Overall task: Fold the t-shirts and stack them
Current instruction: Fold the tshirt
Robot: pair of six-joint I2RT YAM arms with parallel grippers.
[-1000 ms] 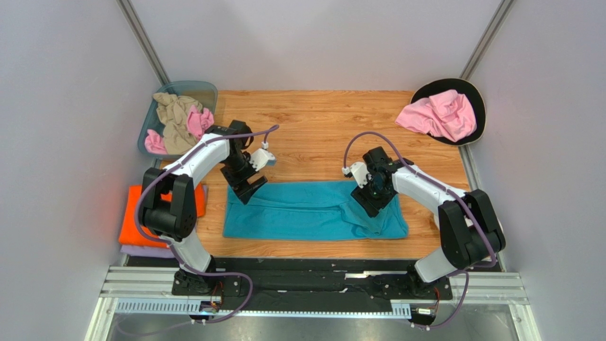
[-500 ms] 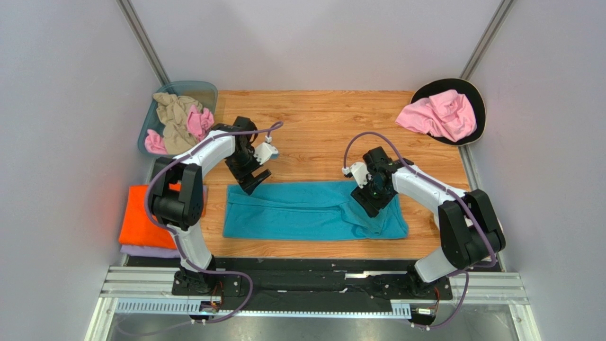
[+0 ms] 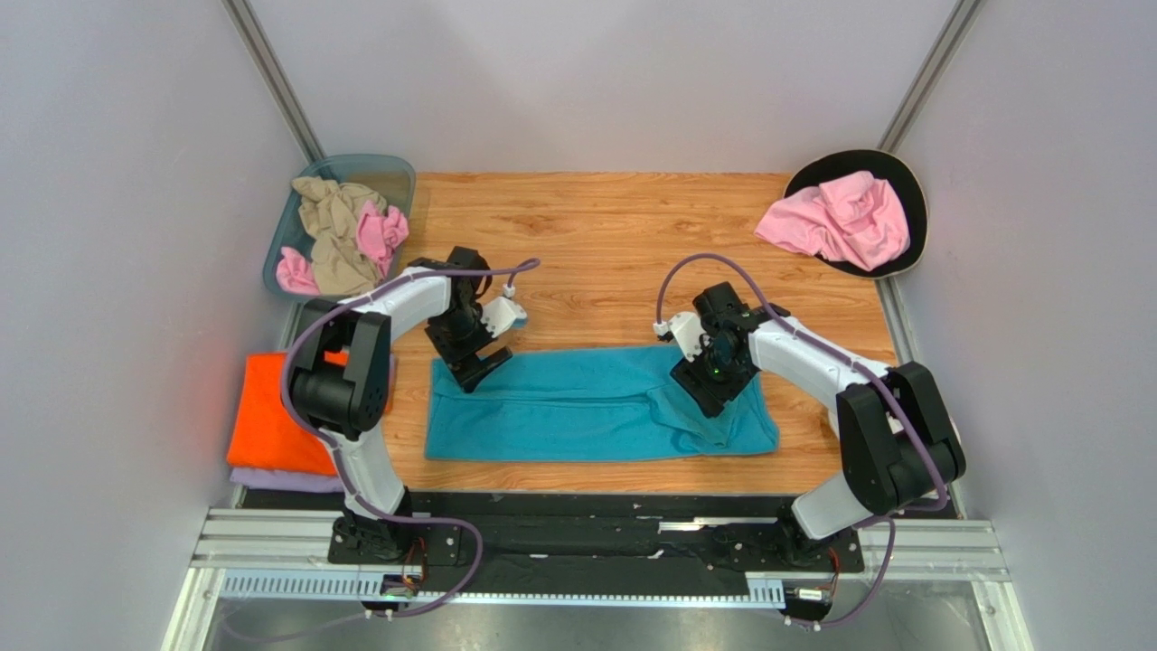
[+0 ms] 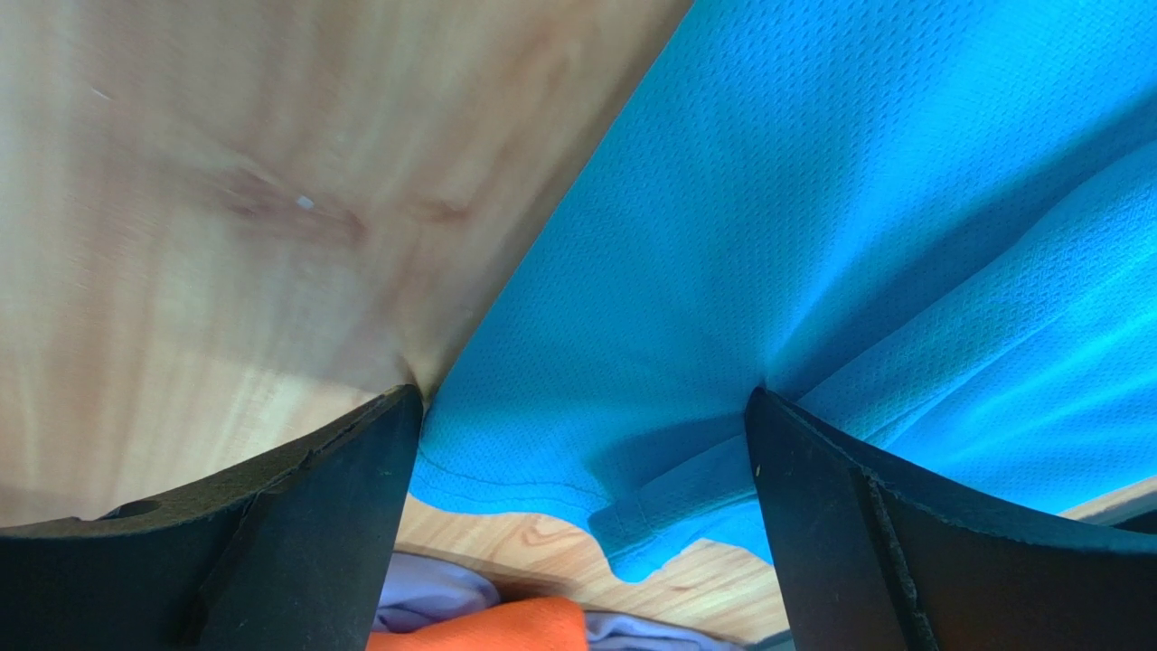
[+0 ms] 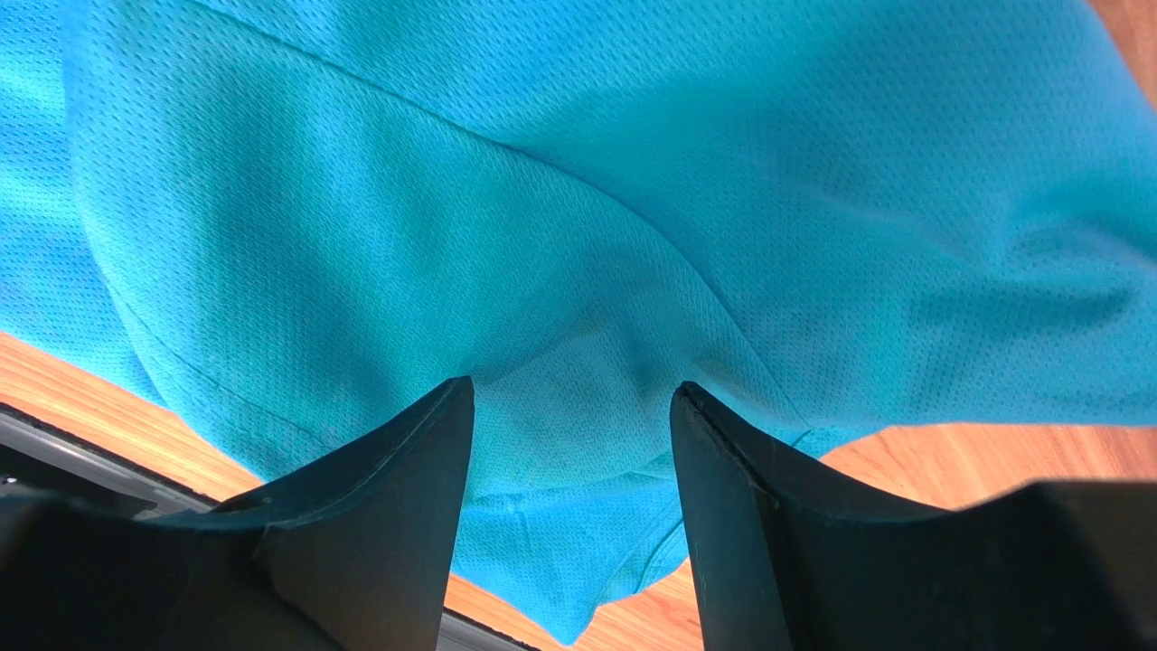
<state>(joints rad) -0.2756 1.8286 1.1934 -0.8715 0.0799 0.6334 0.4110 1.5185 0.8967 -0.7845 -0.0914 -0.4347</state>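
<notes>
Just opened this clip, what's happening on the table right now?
Two robot arms are working on a teal t-shirt lying on the wooden table, folded into a long strip. The left gripper is open over its far left corner; the right gripper, also open, rests on its right end. An orange shirt lies folded on a lavender shirt at the left edge. More crumpled shirts wait in a bin at back left.

The wooden table carries 1 teal t-shirt, a long folded strip near its front edge.

Overhead view looks down; wrist views (close) share teal t-shirt
</notes>
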